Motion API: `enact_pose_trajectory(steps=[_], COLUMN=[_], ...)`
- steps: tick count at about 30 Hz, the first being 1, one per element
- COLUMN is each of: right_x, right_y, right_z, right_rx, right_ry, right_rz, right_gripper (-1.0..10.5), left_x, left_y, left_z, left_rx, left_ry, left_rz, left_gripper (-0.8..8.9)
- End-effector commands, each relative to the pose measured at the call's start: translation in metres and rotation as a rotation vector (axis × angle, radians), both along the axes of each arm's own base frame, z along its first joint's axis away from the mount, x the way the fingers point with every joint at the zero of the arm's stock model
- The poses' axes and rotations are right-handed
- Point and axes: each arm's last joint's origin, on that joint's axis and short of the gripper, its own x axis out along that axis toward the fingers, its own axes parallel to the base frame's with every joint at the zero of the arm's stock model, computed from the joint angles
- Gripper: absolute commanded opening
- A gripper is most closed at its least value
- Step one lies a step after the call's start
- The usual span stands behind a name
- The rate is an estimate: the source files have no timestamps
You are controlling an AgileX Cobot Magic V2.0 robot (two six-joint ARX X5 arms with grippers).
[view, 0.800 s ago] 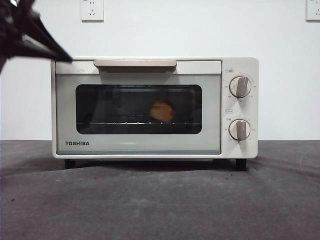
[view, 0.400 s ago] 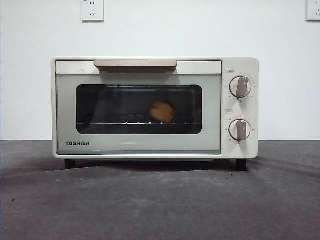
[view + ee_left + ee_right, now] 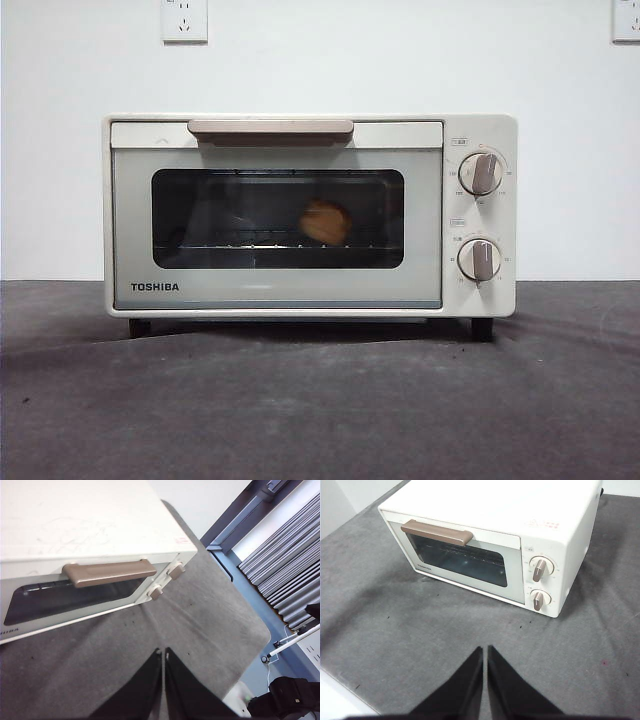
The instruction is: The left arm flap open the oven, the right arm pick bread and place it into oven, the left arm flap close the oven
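Observation:
The cream-white Toshiba oven [image 3: 310, 215] stands on the grey cloth with its glass door shut and its beige-pink handle [image 3: 270, 128] up. The golden-brown bread [image 3: 325, 221] sits inside on the wire rack, seen through the window. My left gripper [image 3: 163, 652] is shut and empty, held above the cloth in front of the oven [image 3: 90, 540], apart from its handle [image 3: 110, 572]. My right gripper [image 3: 485, 650] is shut and empty, held high above the cloth, well back from the oven [image 3: 490, 545]. Neither arm shows in the front view.
Two round knobs [image 3: 481, 173] [image 3: 480, 260] sit on the oven's right panel. Grey cloth [image 3: 320, 400] covers the table in front. The table's edge [image 3: 340, 690] shows in the right wrist view. Wall sockets [image 3: 184, 20] are on the white wall behind.
A black arm tip at the front view's top left corner one second ago has left the view. The oven and bread have not moved.

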Motion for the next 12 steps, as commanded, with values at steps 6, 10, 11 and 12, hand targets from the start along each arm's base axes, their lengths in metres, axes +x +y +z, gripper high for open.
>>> enact_pose_trajectory(steps=[6, 10, 11, 12], right_x=[-0.001, -0.001, -0.001, -0.001], right_y=[-0.001, -0.001, -0.001, -0.001], right_z=[0.006, 0.006, 0.007, 0.006], right_rx=[0.026, 0.026, 0.026, 0.025], right_ry=[-0.018, -0.018, -0.018, -0.017], right_rz=[0.003, 0.003, 0.003, 0.003], right_gripper=[0.1, 0.1, 0.1, 0.1], left_x=[-0.016, -0.025, -0.026, -0.028], left_y=[0.0, 0.001, 0.001, 0.001], left_z=[0.011, 0.008, 0.004, -0.001], left_rx=[0.007, 0.0, -0.002, -0.006], left_ry=[-0.095, -0.188, -0.225, -0.277], left_rz=[-0.009, -0.009, -0.01, -0.009], left_gripper=[0.16, 0.16, 0.16, 0.16])
